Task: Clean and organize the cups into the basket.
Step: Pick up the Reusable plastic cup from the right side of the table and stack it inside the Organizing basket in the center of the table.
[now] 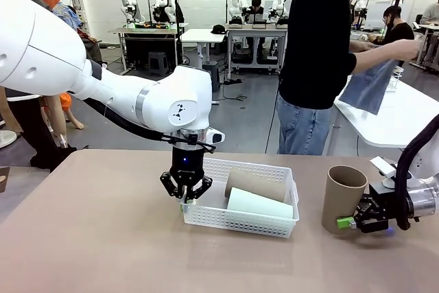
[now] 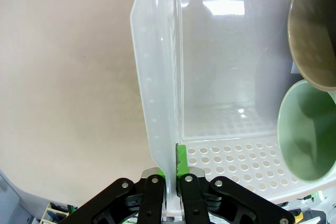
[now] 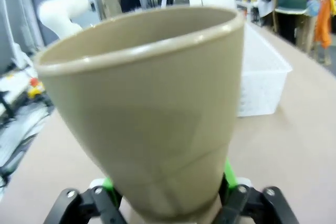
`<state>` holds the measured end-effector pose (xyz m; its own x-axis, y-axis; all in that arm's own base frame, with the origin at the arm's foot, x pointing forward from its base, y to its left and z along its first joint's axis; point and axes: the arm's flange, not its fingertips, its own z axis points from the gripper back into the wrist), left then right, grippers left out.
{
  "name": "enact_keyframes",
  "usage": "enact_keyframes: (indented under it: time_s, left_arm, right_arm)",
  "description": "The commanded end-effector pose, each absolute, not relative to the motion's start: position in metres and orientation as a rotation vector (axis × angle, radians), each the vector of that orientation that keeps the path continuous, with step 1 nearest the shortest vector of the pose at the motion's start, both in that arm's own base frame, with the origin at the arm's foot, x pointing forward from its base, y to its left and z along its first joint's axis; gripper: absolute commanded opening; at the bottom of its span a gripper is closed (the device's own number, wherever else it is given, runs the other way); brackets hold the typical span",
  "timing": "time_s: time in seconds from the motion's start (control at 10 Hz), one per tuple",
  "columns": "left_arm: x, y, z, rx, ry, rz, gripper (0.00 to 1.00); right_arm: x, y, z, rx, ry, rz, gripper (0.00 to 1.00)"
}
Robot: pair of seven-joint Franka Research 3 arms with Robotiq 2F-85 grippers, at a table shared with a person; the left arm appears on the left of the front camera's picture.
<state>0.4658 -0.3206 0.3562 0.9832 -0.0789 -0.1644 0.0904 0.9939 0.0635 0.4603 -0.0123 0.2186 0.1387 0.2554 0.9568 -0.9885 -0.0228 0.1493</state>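
Observation:
The white basket (image 1: 240, 221) sits mid-table with a brown cup (image 1: 255, 183) and a mint green cup (image 1: 259, 205) lying inside it. My left gripper (image 1: 186, 197) points straight down at the basket's front left corner, shut on the basket's wall (image 2: 157, 77). The left wrist view looks into the mouths of the brown cup (image 2: 315, 30) and the green cup (image 2: 307, 129). To the right of the basket another brown cup (image 1: 343, 200) stands upright on the table. My right gripper (image 1: 350, 221) is shut on its lower part, and the cup (image 3: 152, 103) sits between its green pads (image 3: 227, 174).
A person (image 1: 319, 53) stands at the table's far side holding a blue cloth (image 1: 370, 87). A white table (image 1: 391, 118) stands at the back right. Bare tabletop (image 1: 89, 238) lies left of and in front of the basket. The right wrist view has the basket (image 3: 262, 77) beyond the cup.

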Motion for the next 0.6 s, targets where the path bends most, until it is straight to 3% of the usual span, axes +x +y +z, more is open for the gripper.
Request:
enact_keyframes:
  time_s: [0.0,0.1,0.2,0.5]
  left_arm:
    - [0.466,-0.317,0.354,0.078,0.167,-0.087,0.0]
    - [0.466,-0.317,0.354,0.078,0.167,-0.087,0.0]
    - [0.466,-0.317,0.354,0.078,0.167,-0.087,0.0]
    - [0.466,-0.317,0.354,0.078,0.167,-0.087,0.0]
  right_arm:
    - [0.465,-0.015,0.219,1.127,-0.919,1.223,0.0]
    - [0.464,-0.016,0.219,1.127,-0.918,1.226,0.37]
    - [0.463,-0.016,0.219,1.126,-0.918,1.227,0.0]
    - [0.434,-0.016,0.268,1.109,-0.923,1.14,0.0]
